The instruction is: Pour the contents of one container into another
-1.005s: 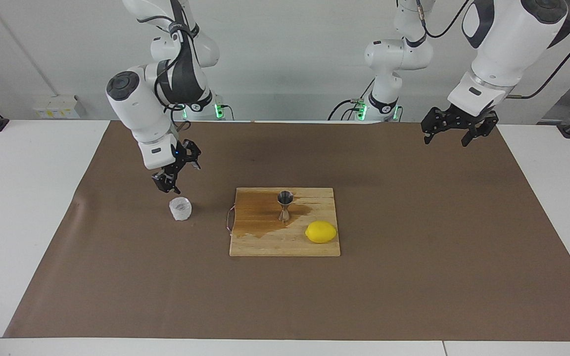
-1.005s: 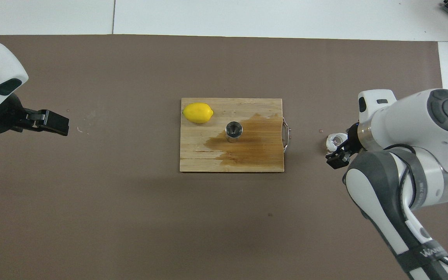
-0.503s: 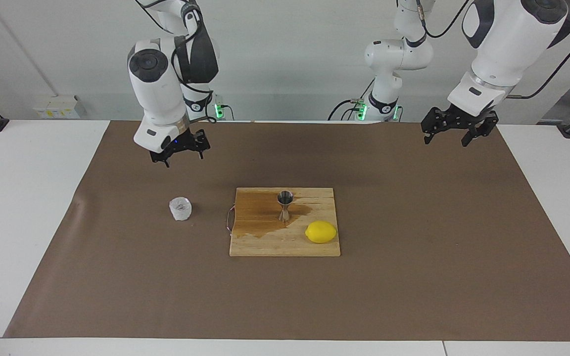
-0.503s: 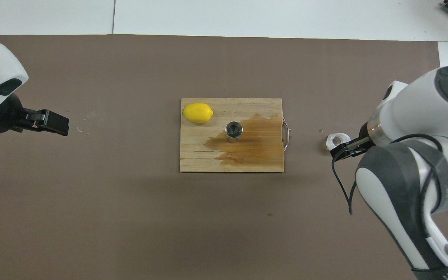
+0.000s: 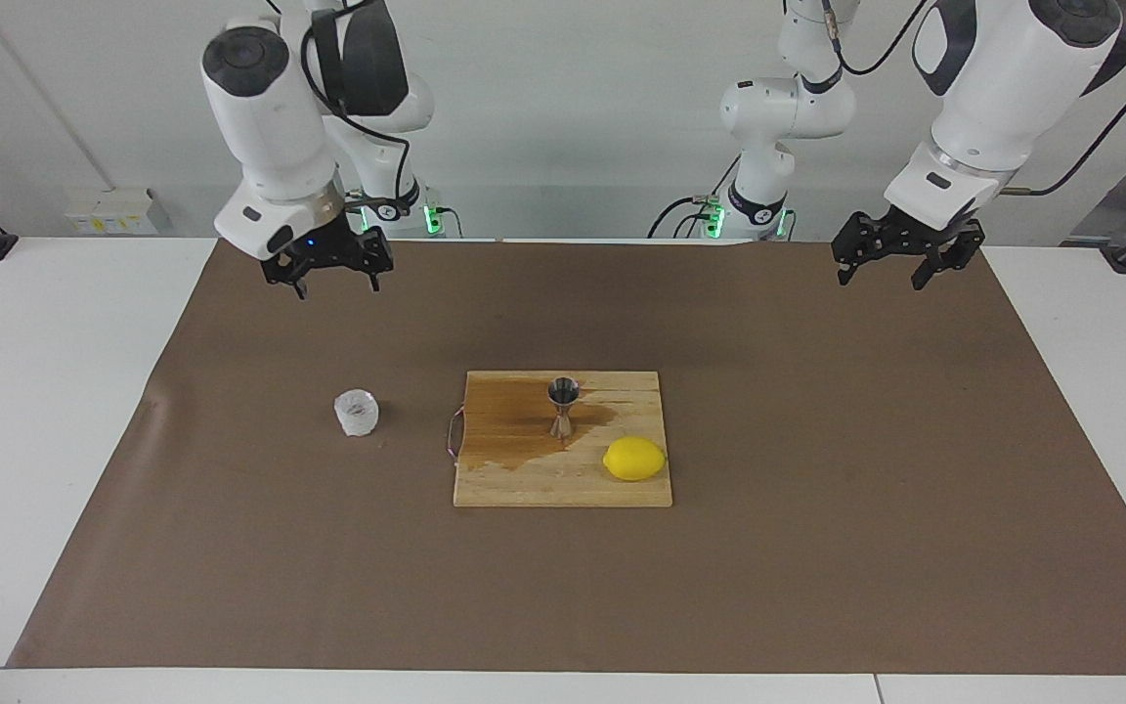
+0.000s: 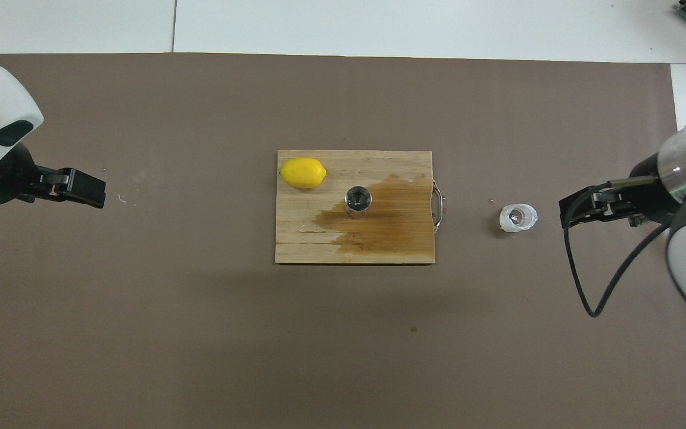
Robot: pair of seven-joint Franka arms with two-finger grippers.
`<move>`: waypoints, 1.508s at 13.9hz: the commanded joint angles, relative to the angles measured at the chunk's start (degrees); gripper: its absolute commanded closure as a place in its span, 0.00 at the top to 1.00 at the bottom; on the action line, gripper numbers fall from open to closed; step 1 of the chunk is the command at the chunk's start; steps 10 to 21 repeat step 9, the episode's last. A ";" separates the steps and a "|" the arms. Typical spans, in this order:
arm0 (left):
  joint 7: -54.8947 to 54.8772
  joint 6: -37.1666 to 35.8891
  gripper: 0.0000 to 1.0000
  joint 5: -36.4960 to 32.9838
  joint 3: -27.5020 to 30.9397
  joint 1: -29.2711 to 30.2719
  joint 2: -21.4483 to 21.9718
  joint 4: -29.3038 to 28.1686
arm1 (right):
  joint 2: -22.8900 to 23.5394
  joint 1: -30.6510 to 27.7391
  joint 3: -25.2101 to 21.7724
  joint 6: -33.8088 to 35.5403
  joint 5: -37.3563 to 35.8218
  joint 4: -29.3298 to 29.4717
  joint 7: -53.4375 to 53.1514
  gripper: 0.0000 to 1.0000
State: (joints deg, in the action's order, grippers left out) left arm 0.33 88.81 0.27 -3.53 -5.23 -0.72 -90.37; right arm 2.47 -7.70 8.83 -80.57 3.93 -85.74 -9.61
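The crinkled translucent plastic cup (image 5: 356, 413) (image 6: 518, 217) stands upright on the brown mat, beside the cutting board toward the right arm's end of the table. The steel jigger (image 5: 563, 406) (image 6: 358, 199) stands upright on the wooden cutting board (image 5: 563, 484) (image 6: 319, 247), on a wet brown stain. My right gripper (image 5: 333, 284) (image 6: 581, 208) hangs open and empty, high over the mat and well clear of the cup. My left gripper (image 5: 897, 274) (image 6: 90, 189) waits open and empty, raised over the mat at the left arm's end.
A yellow lemon (image 5: 634, 459) (image 6: 302, 173) lies on the board's corner farthest from the robots. The board has a small metal handle (image 6: 439, 205) on its cup-side edge. The brown mat (image 5: 817, 567) covers most of the white table.
My right gripper rose from just beside the cup and drew back toward its base, turning as it went. The cup stayed standing on the mat. The left arm has not moved.
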 commanded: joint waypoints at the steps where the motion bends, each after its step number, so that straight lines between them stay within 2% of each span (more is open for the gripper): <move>1: -0.07 -0.39 1.00 0.78 0.02 0.31 1.16 -1.21 | 0.52 -1.09 0.49 0.68 0.03 1.29 1.69 1.00; 3: 0.02 0.04 1.00 0.78 0.02 0.31 1.16 -1.12 | -0.35 1.71 1.01 -0.72 -5.58 0.49 1.00 1.00; 4: 0.02 0.13 1.00 0.78 0.10 0.40 1.16 -1.12 | -0.18 3.03 1.01 -1.69 -5.95 0.75 -0.83 1.00; 7: -0.16 0.66 1.00 0.78 -0.07 0.49 1.60 -1.30 | -0.53 2.35 0.84 -2.57 -5.43 0.58 -1.56 1.00; 9: -0.25 2.32 1.00 0.78 -0.07 0.49 3.09 -3.39 | -0.27 1.11 0.66 -7.21 -2.54 0.31 0.20 1.00; 21: -0.25 2.32 1.00 0.78 -0.07 0.49 3.09 -3.39 | -0.27 1.11 0.66 -7.21 -2.54 0.31 0.20 1.00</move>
